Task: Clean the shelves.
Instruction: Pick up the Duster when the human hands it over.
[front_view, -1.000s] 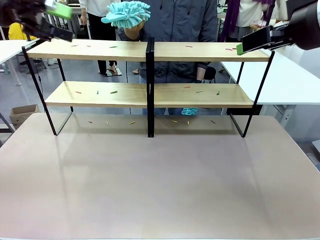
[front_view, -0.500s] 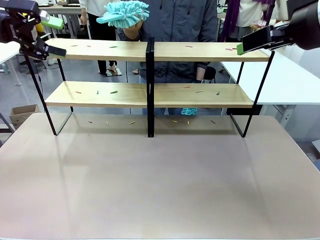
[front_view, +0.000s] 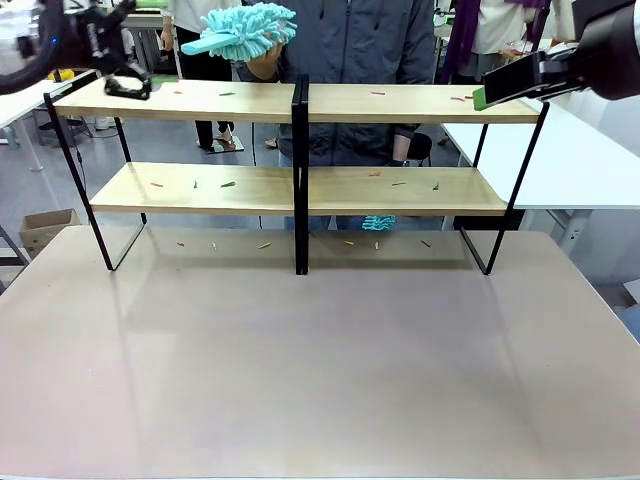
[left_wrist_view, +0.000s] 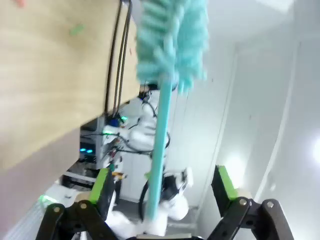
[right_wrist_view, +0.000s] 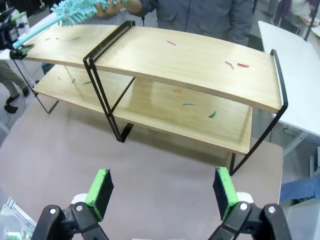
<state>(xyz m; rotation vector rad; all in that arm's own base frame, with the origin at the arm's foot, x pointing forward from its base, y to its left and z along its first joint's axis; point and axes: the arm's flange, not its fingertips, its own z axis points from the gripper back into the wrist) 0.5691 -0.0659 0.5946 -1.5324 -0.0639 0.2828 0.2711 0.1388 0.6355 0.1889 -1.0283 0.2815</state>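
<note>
Shelves (front_view: 400, 103) at the far side of the tabletop (front_view: 320, 380), scraps (front_view: 377, 93) on both boards — stiff, probably light enough to shift when wiped. Left gripper (left_wrist_view: 162, 190) spread wide just short of the thin handle of the duster (left_wrist_view: 170, 40), the likeliest hold; right gripper (right_wrist_view: 162, 192) wide, empty.

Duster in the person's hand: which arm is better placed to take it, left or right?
Left. The handle of the duster lines up between the open jaws of the left gripper. The right gripper is open too, but hangs by the other end of the shelves, away from it.
</note>
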